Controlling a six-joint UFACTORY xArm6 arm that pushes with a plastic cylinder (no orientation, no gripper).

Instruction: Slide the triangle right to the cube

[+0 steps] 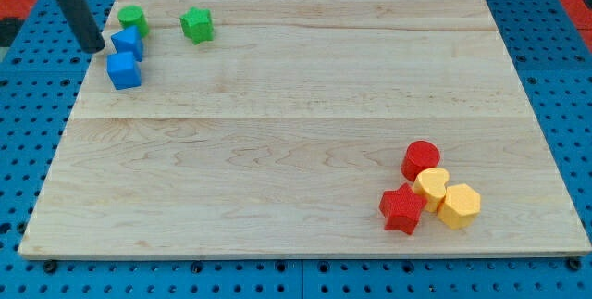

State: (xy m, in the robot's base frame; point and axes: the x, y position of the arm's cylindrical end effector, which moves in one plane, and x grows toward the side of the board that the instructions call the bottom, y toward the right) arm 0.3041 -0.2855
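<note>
Blue triangle [128, 41]: near the board's top-left corner, a small blue wedge-like block, its exact outline hard to read.
Blue cube [123, 70]: just below the triangle toward the view's bottom, touching it or nearly so.
My tip [96, 49]: a bare rod end with no jaws to open or close, clamped on nothing; it sits at the board's left edge, right against the triangle's left side.
Step in hand: I judge I am at the contact stage, set behind the triangle for the push.
Next move: the triangle must travel rightward and settle beside the cube without knocking it away, so the push wants to be short and steady.
Green blocks: a rounded one [132, 18] just above the triangle, another [196, 24] further along the top edge.
Far corner: red cylinder [421, 159], red star [401, 208] and two yellow blocks [431, 186] [459, 205] clustered near bottom right, well apart.
</note>
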